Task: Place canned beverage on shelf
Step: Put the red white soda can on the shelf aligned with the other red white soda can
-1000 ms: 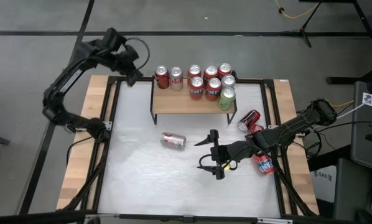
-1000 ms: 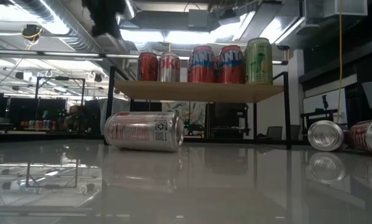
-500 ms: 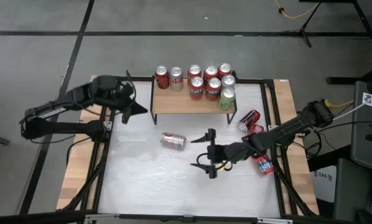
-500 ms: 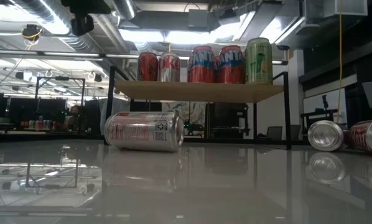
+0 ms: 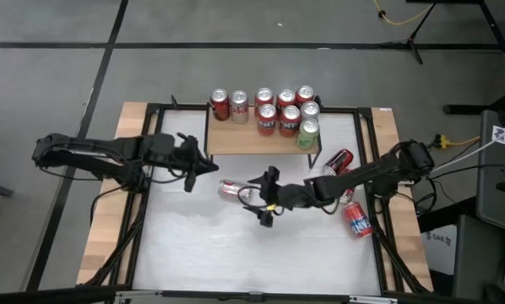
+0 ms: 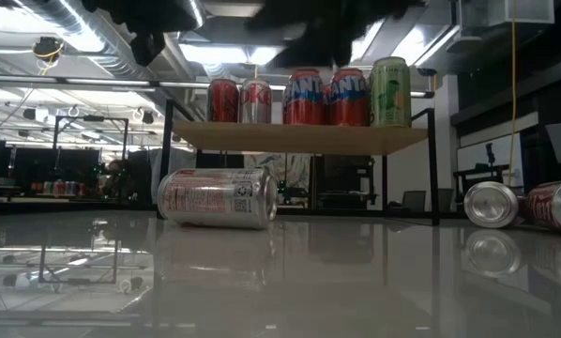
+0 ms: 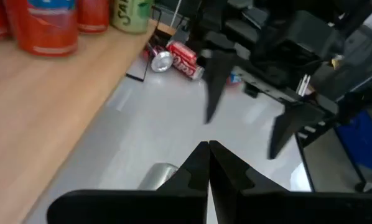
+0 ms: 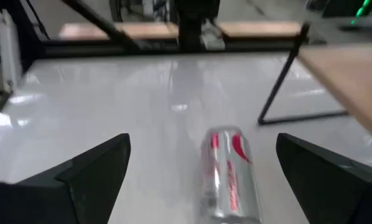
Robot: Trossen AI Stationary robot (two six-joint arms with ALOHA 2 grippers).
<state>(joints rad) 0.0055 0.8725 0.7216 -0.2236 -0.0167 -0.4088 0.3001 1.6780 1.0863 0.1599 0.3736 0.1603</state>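
Note:
A silver and red can [image 5: 233, 191] lies on its side on the white table, in front of the shelf [image 5: 236, 140]; the low view shows this can [image 6: 218, 197] too. The shelf's wood top bears several upright cans [image 5: 278, 114]. My right gripper [image 5: 257, 201] is open, just to the right of the lying can. In the right wrist view the can [image 8: 229, 174] lies ahead, in line with the gap between the spread fingers [image 8: 93, 174], untouched. My left gripper [image 5: 213, 166] is shut and holds nothing. It points right, over the table by the shelf's left front leg, with its fingers [image 7: 209, 162] above the can [image 7: 158, 175].
Three more cans lie at the table's right side, two red ones [image 5: 338, 162] beside each other and one [image 5: 358, 219] nearer the front. Black frame rails [image 5: 143, 211] run along the table's sides. White table [image 5: 236, 253] lies bare toward the near edge.
My left gripper has swung from beyond the shelf's far left corner down and toward the near and right, ending in front of the shelf's left end, still shut. My right gripper, still open, has moved left and slightly down toward the lying can.

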